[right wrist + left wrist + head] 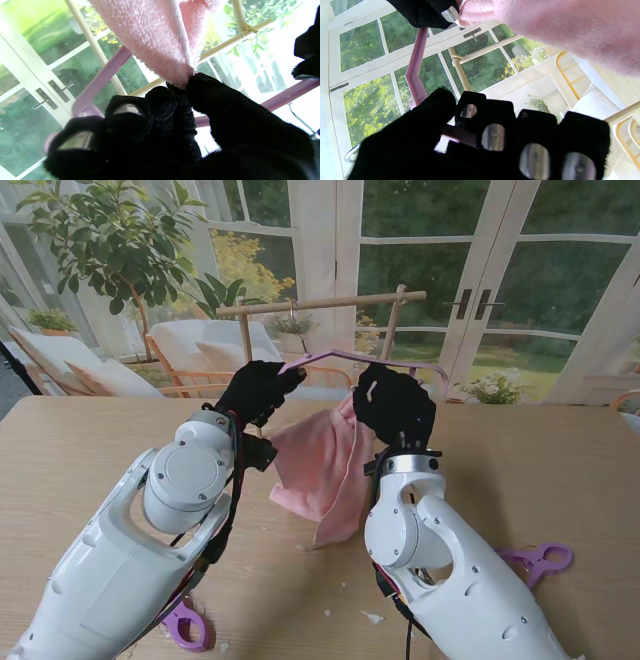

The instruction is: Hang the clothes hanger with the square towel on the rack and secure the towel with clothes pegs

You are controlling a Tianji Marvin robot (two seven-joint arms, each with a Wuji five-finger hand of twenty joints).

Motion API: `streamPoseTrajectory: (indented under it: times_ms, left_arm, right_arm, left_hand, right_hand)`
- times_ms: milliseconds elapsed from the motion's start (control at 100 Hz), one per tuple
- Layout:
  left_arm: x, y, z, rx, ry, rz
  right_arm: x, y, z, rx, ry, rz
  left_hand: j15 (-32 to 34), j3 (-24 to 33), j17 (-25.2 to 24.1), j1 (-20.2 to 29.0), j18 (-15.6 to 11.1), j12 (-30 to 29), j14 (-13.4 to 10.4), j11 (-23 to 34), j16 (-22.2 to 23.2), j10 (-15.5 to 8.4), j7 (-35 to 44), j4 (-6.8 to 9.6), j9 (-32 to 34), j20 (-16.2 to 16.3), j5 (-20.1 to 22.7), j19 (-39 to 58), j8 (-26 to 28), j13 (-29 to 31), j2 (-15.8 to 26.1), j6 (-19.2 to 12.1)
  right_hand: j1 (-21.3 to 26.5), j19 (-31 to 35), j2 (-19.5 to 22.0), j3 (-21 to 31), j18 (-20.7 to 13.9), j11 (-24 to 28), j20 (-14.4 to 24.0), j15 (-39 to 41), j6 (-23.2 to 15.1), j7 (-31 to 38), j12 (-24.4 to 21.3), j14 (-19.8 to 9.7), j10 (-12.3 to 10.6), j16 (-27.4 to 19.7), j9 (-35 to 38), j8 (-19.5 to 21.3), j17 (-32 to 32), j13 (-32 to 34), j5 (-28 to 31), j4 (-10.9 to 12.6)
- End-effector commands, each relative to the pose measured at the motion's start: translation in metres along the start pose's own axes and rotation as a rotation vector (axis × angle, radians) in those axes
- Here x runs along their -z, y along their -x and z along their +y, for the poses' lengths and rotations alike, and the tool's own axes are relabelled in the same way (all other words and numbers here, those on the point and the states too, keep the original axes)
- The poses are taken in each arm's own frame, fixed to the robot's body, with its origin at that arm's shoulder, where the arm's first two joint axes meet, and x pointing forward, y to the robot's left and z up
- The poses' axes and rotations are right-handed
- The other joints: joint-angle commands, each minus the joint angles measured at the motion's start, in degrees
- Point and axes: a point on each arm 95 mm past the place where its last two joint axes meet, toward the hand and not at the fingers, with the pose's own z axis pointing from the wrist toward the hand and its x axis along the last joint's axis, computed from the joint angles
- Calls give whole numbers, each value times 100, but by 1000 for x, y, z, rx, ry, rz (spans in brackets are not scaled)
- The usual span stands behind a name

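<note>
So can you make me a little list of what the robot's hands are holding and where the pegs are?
left hand: shut on the hanger's left end
right hand: pinching the pink towel
hanger: purple, held up in front of the rack
towel: bunched, hanging down to the table
rack: wooden bar, farther from me
pegs: two purple ones on the table, left peg, right peg
pegs on towel: none yet

Colours, both hands up at the rack.
My left hand [256, 390] and right hand [393, 406] wear black gloves; towel [325, 470] plain pale pink, terry texture; hanger [345, 358] mauve-pink; rack [320, 304] light wood; pegs [540, 560] purple; bench [90, 450] light wood grain; my arms white.
</note>
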Motion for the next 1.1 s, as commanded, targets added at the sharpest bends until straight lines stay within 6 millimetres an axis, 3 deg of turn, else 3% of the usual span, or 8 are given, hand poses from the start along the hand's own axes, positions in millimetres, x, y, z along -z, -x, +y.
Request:
streamPoseTrajectory:
  times_ms: [0, 530, 940, 1030, 1090]
  left_arm:
    - [1, -3, 2, 9, 14, 12]
    - [4, -2, -5, 18, 8, 32]
    - [8, 1, -11, -10, 39, 42]
    - [9, 0, -12, -1, 42, 44]
    - [9, -1, -13, 0, 41, 45]
  right_arm:
    - [0, -2, 4, -8, 6, -8]
    - [-8, 20, 9, 60, 48, -110]
    - [-10, 24, 12, 83, 84, -127]
    - [-9, 26, 11, 89, 73, -130]
    - [-8, 26, 10, 95, 67, -128]
  left_hand:
    - [701, -89, 195, -176, -121, 84, 36, 277, -32, -262, 176, 18, 309, 381, 191, 1741, 254, 239, 186, 103]
    - [701, 95, 162, -354, 59, 113, 116, 298, 20, -192, 152, 14, 455, 488, 498, 1741, 254, 235, 64, 185]
    - [699, 143, 162, -349, 62, 108, 112, 324, 35, -194, 137, 13, 455, 501, 552, 1741, 254, 235, 20, 191]
    - [698, 142, 157, -344, 79, 106, 117, 325, 37, -186, 137, 12, 455, 505, 557, 1741, 254, 235, 16, 193]
    - [699, 140, 160, -347, 75, 105, 113, 327, 38, -194, 134, 11, 454, 506, 562, 1741, 254, 235, 24, 198]
  right_hand:
    - [233, 1044, 218, -18, -1024, 184, 1784, 321, -54, 193, 66, 347, 8, -30, 19, 17, 379, 137, 7, -145]
    - [253, 1061, 203, -63, -1024, 205, 1752, 336, -74, 203, 73, 317, 28, -35, 17, -61, 407, 153, -15, -127]
    - [219, 1054, 170, -99, -1057, 216, 1729, 336, -165, 177, 67, 285, 0, -42, -4, -186, 425, 147, -44, -117]
    - [-26, 1047, 9, -91, -1000, 74, 1712, 257, -113, 72, -7, 361, -9, -63, -39, -490, 375, 65, -99, -111]
    - [-582, 1025, -151, 99, -932, -22, 1729, 186, 34, -209, -45, 392, 18, -32, -176, -549, 288, -53, -125, -94]
